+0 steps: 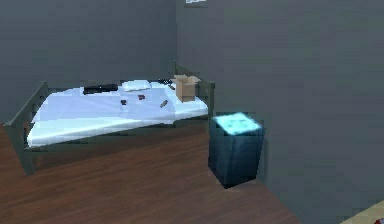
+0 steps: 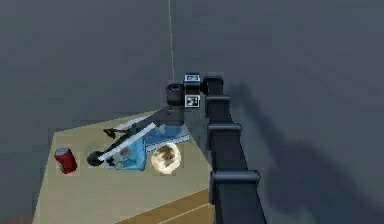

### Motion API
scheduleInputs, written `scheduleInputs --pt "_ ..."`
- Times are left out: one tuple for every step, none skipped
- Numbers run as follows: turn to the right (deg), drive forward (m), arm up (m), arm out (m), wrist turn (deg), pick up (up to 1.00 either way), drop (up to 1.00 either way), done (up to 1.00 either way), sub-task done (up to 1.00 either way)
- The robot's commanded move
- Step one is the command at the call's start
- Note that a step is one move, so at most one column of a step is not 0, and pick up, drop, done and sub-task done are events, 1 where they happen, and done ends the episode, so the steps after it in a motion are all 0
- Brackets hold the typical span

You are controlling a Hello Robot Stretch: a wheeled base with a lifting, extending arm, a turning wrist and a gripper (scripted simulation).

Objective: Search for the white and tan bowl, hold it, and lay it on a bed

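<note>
Bed [image 1: 100,112]: forward view's left, white sheet, far across the floor.
Red can [image 2: 66,159]: left on the wooden table [image 2: 70,205].
Bowl [image 2: 165,157]: white and tan, on the table's right part, beside blue clutter.
Handling: I judge it light, rigid, slick and chippable; I would take the rim.
Gripper [image 2: 174,102]: just beyond the bowl; I cannot tell its finger spread or load.
</note>
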Motion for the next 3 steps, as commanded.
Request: scheduleInputs --pt "0.0 0.0 0.0 0.0 45.0 0.0 0.0 0.0 0.0" --pt "0.0 0.0 0.0 0.0 21.0 0.0 0.0 0.0 0.0" --pt "0.0 0.0 -0.3 0.0 0.0 0.0 0.0 0.0 0.0"
